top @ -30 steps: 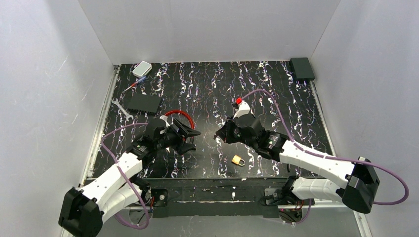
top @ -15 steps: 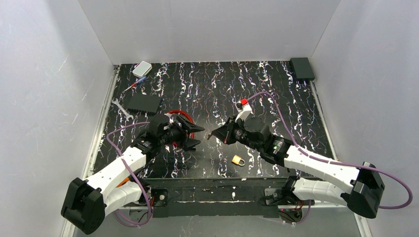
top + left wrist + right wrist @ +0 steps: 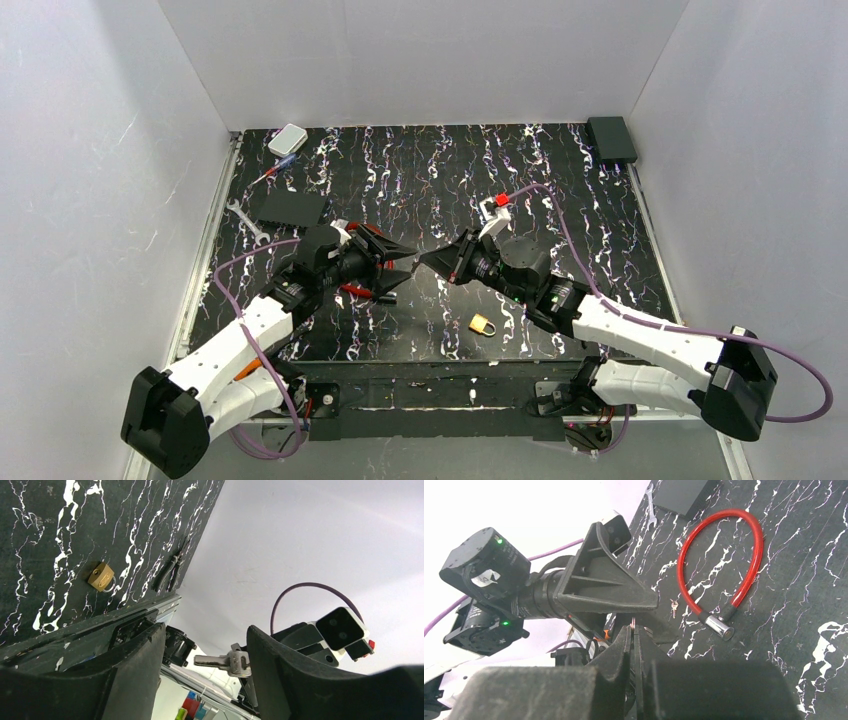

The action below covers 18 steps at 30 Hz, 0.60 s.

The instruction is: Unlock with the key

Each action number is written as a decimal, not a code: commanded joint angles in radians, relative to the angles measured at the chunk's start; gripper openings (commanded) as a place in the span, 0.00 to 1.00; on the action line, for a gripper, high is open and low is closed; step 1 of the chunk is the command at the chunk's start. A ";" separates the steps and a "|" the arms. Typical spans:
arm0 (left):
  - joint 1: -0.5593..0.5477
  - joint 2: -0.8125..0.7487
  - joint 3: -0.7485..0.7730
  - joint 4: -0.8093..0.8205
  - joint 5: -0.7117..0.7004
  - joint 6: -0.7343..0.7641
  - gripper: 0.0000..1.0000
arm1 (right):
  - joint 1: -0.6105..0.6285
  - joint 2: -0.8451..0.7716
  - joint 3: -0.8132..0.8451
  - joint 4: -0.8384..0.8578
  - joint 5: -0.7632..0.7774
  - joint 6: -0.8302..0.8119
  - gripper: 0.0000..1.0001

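The silver key (image 3: 225,662) is pinched by its head in my right gripper (image 3: 426,260), which is shut on it, and the blade points toward the left arm. In the right wrist view only the key's thin edge (image 3: 633,624) shows above the right gripper (image 3: 633,632). My left gripper (image 3: 398,268) is open and faces the right one. The key sits between its two fingers (image 3: 135,670), near the right one, in the left gripper (image 3: 206,630). The brass padlock (image 3: 482,324) lies on the table near the front edge, apart from both grippers. It also shows in the left wrist view as the padlock (image 3: 101,576).
A red cable lock (image 3: 724,555) lies below the left gripper, with a small key (image 3: 673,608) beside it. A black box (image 3: 289,208), wrench (image 3: 245,220), white box (image 3: 288,139) and screwdriver (image 3: 275,170) sit at the back left. Another black box (image 3: 611,138) sits at the back right.
Both arms have moved toward each other above the table's middle. The left gripper's fingers have narrowed somewhat and now flank the key held by the right gripper.
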 commanded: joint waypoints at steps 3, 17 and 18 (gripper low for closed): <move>-0.008 -0.019 0.046 0.005 -0.005 -0.004 0.57 | 0.002 0.023 0.020 0.069 -0.024 0.014 0.01; -0.010 -0.030 0.044 0.010 -0.014 -0.007 0.56 | 0.002 0.045 0.005 0.088 -0.039 0.029 0.01; -0.010 -0.030 0.045 0.010 -0.013 -0.007 0.56 | 0.002 0.048 0.004 0.090 -0.041 0.029 0.01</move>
